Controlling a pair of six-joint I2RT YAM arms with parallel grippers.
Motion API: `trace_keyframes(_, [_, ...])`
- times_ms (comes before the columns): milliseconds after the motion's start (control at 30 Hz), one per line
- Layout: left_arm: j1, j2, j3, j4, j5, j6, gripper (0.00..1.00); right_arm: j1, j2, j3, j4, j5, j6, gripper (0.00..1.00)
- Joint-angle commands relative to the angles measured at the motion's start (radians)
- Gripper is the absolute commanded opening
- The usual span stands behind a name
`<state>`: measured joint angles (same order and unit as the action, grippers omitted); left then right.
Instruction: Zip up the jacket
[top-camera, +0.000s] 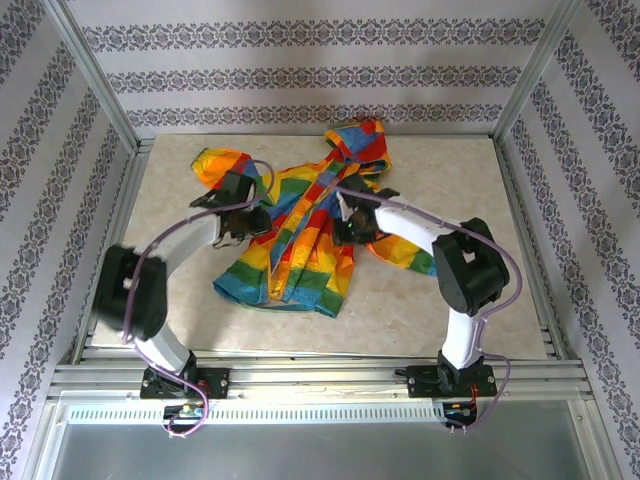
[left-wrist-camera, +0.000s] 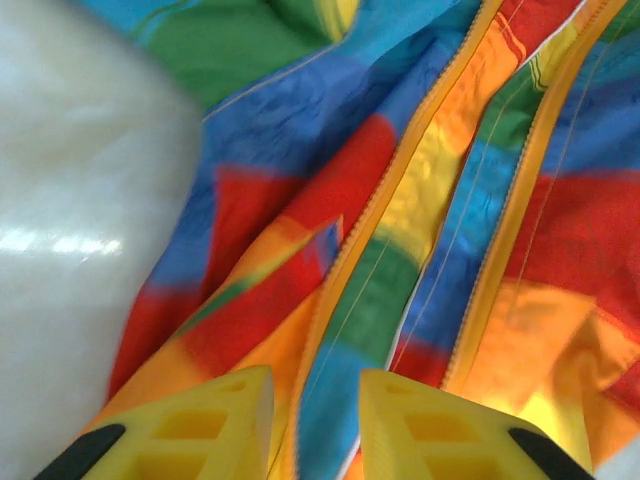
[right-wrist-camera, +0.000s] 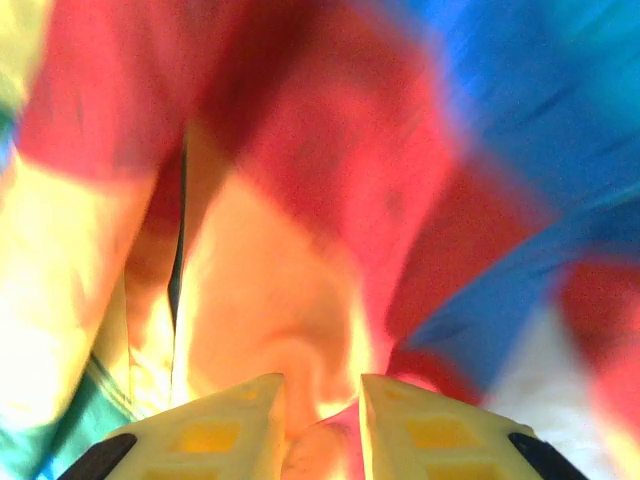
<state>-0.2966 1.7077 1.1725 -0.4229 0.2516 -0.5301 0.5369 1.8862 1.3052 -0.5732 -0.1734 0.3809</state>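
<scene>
- Jacket (top-camera: 300, 255) lies front-up at mid-table (top-camera: 430, 300), hood toward the far wall; zipper (left-wrist-camera: 395, 180) halves apart.
- Right claw (right-wrist-camera: 320, 435) closing on a bunched orange fold near the collar.
- Left claw (left-wrist-camera: 315, 425) low over the jacket's front, a zipper edge between its fingers; grip cannot be told.
</scene>
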Motion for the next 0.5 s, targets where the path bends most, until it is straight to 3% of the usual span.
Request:
trace_keyframes(0, [-0.045,0.172,0.135,0.04,0.062,0.032,0.26,0.019,0.063,-0.021,0.038,-0.022,0.056,0.23])
trace_keyframes(167, [-0.024,0.359,0.275,0.03,0.023,-0.022,0.24,-0.049,0.163,0.074,-0.045,0.001,0.022,0.18])
trace_keyframes(467, [0.123,0.159,-0.122,0.179,-0.061,-0.12,0.24,-0.177,0.27,0.286,-0.145,0.039,-0.058,0.16])
